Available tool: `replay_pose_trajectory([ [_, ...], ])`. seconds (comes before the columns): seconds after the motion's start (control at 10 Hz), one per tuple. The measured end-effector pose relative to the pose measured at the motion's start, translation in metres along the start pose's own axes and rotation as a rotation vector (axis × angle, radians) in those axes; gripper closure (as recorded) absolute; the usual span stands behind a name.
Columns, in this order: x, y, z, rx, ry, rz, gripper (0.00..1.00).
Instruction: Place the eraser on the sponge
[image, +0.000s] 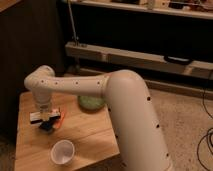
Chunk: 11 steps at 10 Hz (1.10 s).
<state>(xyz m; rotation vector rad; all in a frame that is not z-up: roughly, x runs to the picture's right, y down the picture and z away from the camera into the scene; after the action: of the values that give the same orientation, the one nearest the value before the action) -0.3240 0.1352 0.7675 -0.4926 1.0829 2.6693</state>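
Note:
My gripper (46, 114) hangs from the white arm over the left part of the wooden table (90, 132). It is shut on the eraser (38, 116), a dark block with a white face that sticks out to the left of the gripper. The blue sponge (48, 126) lies on the table directly below, partly hidden by the gripper and eraser. The eraser sits just over the sponge's upper left part. I cannot tell whether the two touch.
A slim orange stick (61, 118) lies just right of the sponge. A white cup (63, 151) stands near the table's front edge. A green round object (90, 102) rests at the back of the table, by the arm. Dark shelving stands behind.

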Motion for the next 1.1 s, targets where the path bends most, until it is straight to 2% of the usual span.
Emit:
replay_pose_trajectory([
  [0.4,0.002,0.0,0.0,0.0,-0.002,-0.003,1.0],
  [0.5,0.001,0.001,0.001,0.002,-0.014,-0.013,1.0],
  [0.7,0.007,0.009,0.006,0.012,-0.096,-0.073,1.0],
  [0.8,0.006,0.012,0.007,0.017,-0.114,-0.085,1.0],
  [0.9,0.003,0.014,0.008,0.014,-0.121,-0.093,1.0],
  [1.1,0.0,0.013,0.014,0.009,-0.106,-0.119,1.0],
])
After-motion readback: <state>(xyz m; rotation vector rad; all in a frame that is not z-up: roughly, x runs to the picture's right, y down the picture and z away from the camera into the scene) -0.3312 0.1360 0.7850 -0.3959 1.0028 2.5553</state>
